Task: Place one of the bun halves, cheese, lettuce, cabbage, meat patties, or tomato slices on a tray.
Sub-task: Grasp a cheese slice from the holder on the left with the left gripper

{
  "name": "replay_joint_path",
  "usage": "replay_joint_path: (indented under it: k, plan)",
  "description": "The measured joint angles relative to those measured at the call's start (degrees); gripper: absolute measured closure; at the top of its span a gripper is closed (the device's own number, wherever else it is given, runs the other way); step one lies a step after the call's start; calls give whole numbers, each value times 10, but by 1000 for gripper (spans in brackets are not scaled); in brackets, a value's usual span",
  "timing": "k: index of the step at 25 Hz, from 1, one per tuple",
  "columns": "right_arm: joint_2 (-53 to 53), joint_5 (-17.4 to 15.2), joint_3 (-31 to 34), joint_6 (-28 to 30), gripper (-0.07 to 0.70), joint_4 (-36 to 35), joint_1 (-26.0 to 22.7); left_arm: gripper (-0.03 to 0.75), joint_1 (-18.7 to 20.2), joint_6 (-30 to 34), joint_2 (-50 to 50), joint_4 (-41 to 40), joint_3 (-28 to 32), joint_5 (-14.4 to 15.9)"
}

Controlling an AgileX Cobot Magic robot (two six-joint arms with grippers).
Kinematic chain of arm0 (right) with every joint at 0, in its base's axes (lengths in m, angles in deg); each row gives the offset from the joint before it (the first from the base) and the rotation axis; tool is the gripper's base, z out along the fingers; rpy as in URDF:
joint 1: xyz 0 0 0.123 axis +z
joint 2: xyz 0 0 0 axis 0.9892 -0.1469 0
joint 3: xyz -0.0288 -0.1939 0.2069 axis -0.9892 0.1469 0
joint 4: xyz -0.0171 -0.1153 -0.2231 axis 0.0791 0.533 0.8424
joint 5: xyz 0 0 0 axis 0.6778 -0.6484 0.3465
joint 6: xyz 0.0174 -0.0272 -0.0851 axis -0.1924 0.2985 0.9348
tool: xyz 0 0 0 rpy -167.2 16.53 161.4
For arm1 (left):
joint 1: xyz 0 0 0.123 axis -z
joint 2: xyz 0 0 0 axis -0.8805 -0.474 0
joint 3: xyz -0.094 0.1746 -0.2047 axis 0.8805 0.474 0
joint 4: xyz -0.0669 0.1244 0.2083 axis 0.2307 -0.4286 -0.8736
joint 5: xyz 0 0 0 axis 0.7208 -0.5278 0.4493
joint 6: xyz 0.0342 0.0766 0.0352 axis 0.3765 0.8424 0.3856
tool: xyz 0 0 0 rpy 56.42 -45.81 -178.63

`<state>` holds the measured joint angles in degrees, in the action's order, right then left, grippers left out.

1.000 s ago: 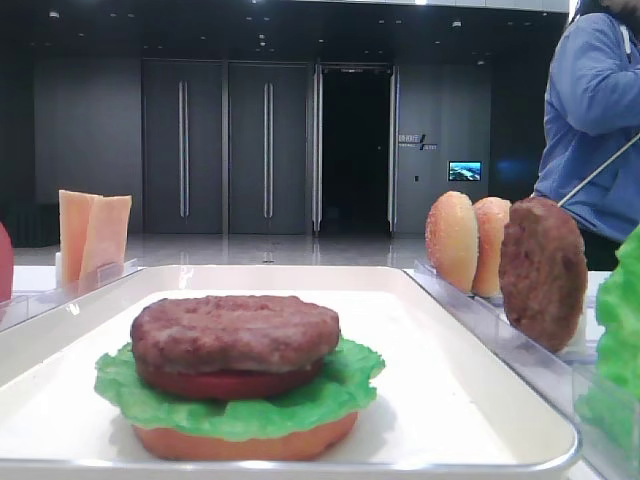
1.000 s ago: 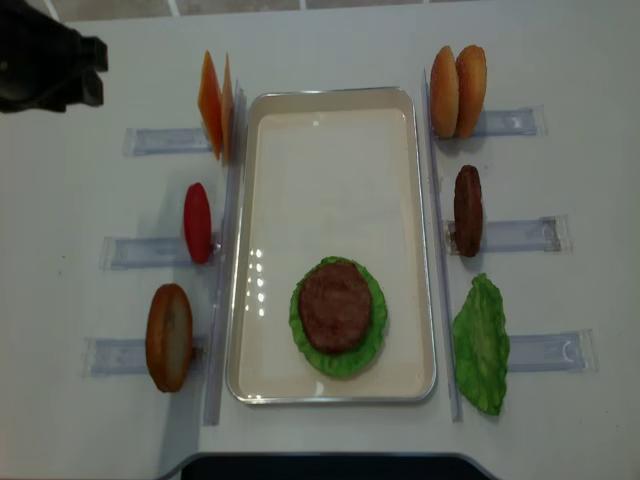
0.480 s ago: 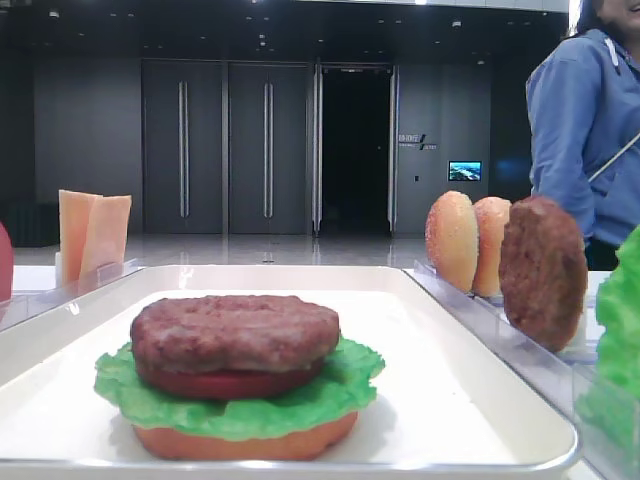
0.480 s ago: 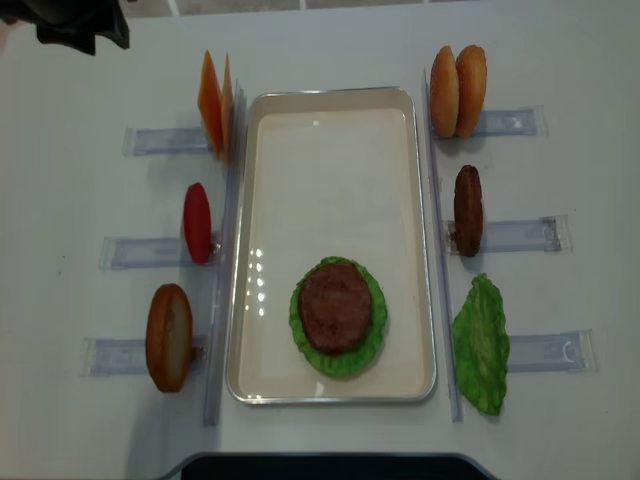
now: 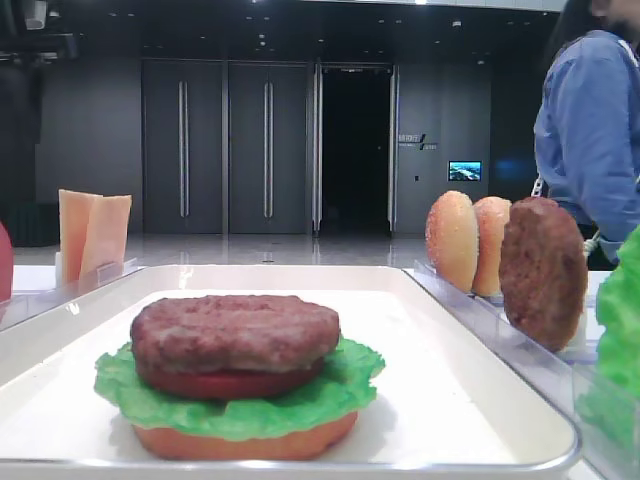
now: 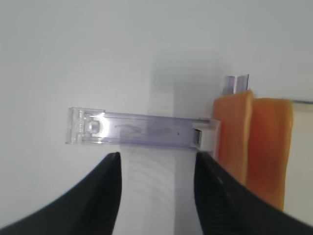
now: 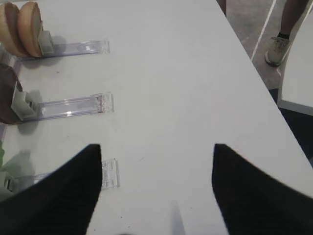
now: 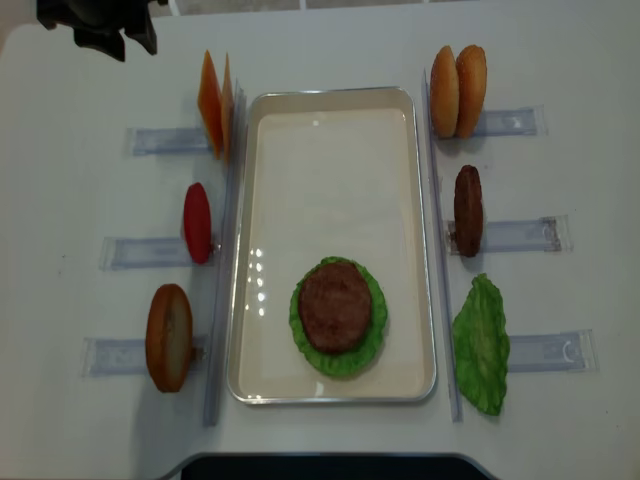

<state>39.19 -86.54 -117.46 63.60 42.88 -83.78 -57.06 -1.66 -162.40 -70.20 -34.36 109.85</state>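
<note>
A white tray (image 8: 330, 140) carries one stack: bun, lettuce (image 8: 372, 330), tomato, one patty (image 8: 334, 305). Beside it stand two cheese slices (image 8: 215, 100), one tomato slice (image 8: 197, 222), three bun halves (image 8: 457, 90), one patty and one lettuce leaf. The left gripper (image 6: 156, 193) hangs spread, empty, above a clear rack (image 6: 137, 132); the right gripper (image 7: 156, 191) is likewise spread and empty.

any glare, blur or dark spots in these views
Overhead view: small glare dots on the tray floor left of the burger; the left arm at the top-left corner is a dark shape. Front view: the stacked patty is sharp, the hall behind dim. Left wrist view: the fingers are soft black silhouettes, the cheese slightly blurred. Right wrist view: the fingers are likewise featureless black.
</note>
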Motion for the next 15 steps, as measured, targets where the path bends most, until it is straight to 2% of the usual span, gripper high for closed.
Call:
replay_joint_path:
  k: [15]
  plan:
    - [0, 0, 0, -1, 147, 0, 0, 344, 125, -97, -8, -31, 0, -15]
